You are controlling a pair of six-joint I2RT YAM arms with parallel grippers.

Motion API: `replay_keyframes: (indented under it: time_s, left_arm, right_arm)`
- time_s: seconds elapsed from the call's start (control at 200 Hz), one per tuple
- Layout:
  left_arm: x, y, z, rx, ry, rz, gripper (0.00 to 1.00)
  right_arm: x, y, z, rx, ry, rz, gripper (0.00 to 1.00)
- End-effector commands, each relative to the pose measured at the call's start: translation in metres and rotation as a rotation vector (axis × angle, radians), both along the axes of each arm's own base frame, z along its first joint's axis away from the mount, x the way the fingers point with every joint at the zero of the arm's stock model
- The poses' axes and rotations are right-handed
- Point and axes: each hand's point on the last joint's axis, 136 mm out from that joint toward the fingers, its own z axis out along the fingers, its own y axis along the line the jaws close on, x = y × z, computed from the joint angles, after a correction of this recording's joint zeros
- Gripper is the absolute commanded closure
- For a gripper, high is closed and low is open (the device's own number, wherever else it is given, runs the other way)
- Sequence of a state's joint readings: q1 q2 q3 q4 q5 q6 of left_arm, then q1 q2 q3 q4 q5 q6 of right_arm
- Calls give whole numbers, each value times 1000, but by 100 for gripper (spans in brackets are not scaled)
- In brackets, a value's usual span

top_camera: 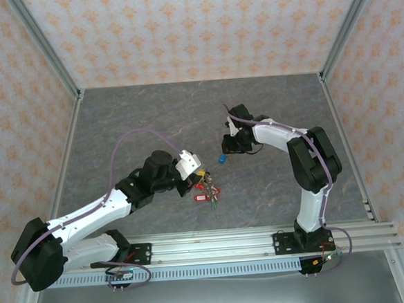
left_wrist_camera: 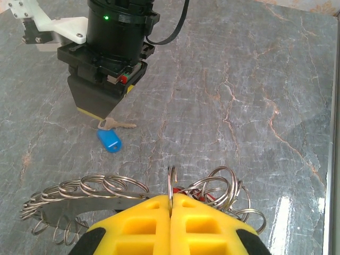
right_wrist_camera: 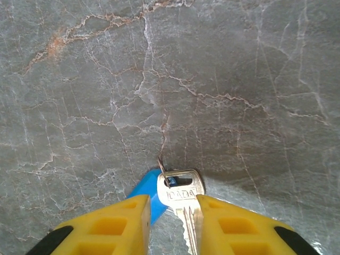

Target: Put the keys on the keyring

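My left gripper (left_wrist_camera: 171, 199) has its yellow fingers pressed together on one upright loop of the keyring (left_wrist_camera: 95, 187). In the top view the keyring sits near the table's (top_camera: 151, 113) centre. A blue-tagged key (right_wrist_camera: 180, 194) lies flat on the table at about 1 o'clock from it. My right gripper (right_wrist_camera: 172, 202) straddles that key's head, fingers slightly apart. They do not pinch it yet.

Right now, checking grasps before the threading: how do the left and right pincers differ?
The left pincer is shut on a wire loop of the keyring; the right pincer is open, straddling a blue-tagged key on the table. Left pincer fingers meet; right pincer fingers stand apart. Both have yellow fingers.
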State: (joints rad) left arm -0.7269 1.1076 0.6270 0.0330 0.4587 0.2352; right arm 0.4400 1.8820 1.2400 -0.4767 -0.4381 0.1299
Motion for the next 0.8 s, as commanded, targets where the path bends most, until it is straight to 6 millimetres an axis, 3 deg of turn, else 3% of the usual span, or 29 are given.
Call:
replay_keyframes:
  time_s: [0.0,0.566,0.791]
  left_arm:
    - [2,-3,20,-38,-40,3,100]
    - [4,-5,17,-30,-24,4,100]
    - [5,-4,19,-33,-34,10,100]
  right_arm:
    - [-2,2,-4,-16,31,24,73]
    - [6,20,-12,-13,61,82,81]
    - [11,15,-14,-48,37,67,89]
